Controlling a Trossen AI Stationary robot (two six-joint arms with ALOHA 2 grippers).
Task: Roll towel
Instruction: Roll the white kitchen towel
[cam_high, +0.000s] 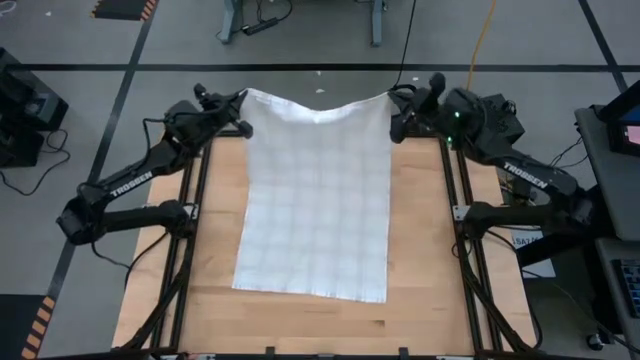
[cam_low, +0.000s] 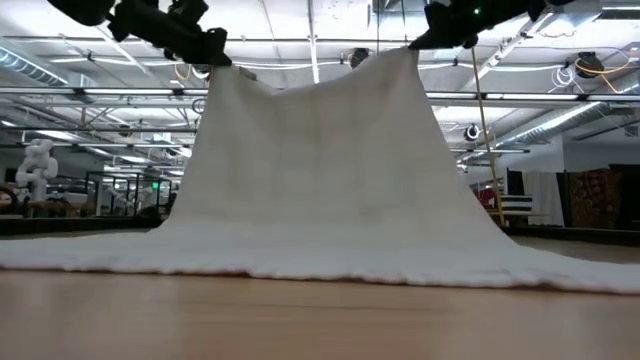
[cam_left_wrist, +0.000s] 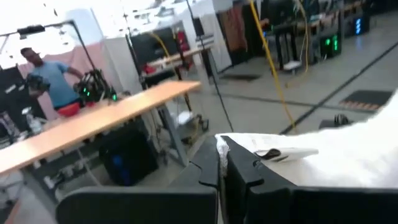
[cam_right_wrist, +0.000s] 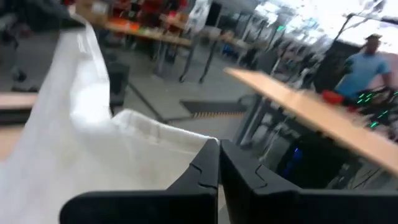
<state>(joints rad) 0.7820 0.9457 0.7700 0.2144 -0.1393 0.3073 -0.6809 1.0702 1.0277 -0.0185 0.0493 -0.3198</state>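
The towel is lying down the wooden desk, its far corners lifted by the left gripper and right gripper, jaws pinching cloth. Grey floor is surrounding the desk; a person is standing beyond.

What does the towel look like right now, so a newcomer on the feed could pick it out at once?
Start from the wooden table between the two dark arms. The towel is the pale cloth with a faint plaid grid lying down its middle, its far corners lifted by the left gripper and right gripper. It is the only cloth there.
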